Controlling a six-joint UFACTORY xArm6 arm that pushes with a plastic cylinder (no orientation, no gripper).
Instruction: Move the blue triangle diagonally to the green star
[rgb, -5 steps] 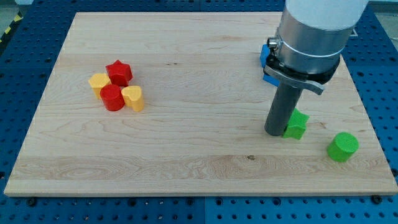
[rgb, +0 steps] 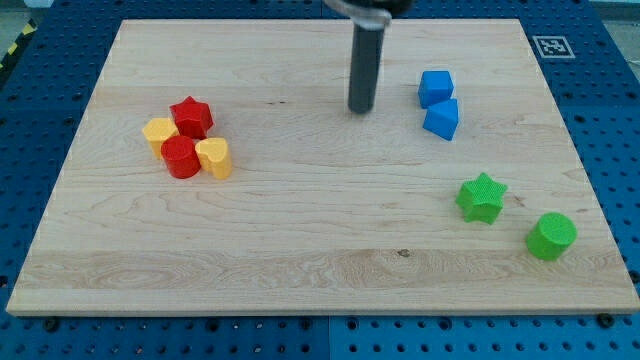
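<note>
Fingers are not fitted on this arm, so nothing is held; my tip rests on the bench, far from the view's bottom and just left of the blue pair, touching no block. To its right the blue cube sits with the blue triangle touching its near side. Nearer and further right stands the green star, well apart from the triangle, with the green cylinder beside it. At the left huddle the red star, red cylinder, yellow hexagon and yellow heart.
</note>
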